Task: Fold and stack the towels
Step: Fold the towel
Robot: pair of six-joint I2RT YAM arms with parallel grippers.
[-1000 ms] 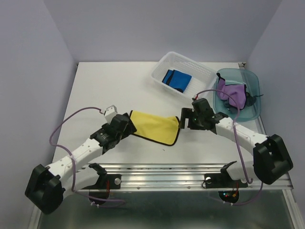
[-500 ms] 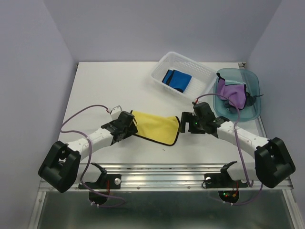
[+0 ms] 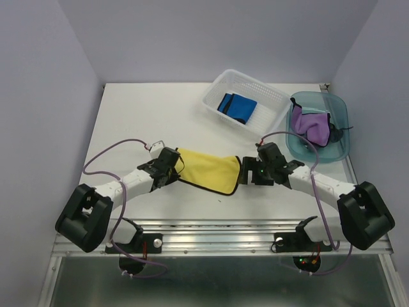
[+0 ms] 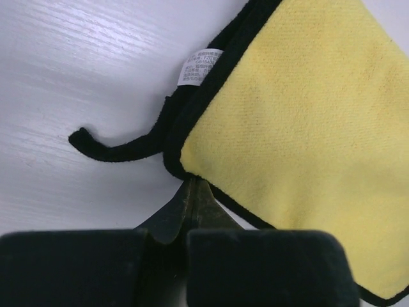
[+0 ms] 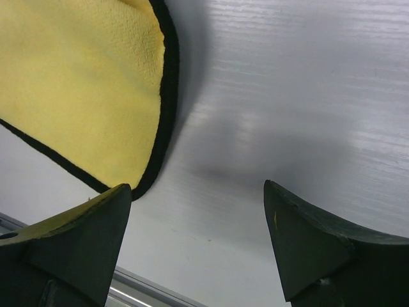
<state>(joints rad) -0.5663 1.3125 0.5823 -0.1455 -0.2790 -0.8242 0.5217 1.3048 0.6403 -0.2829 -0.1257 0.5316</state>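
Yellow towel [image 3: 208, 169]: lay flat by the table's [image 3: 140, 115] near edge, folded in half. Left fingers [image 4: 172, 217]: pressed together at its left corner hem, likely for lifting; hold uncertain. Right fingers [image 5: 77, 236]: stood spread at its right edge, gripping nothing.

Black-edged yellow towel [image 3: 208, 171] lies folded flat, slightly tilted.
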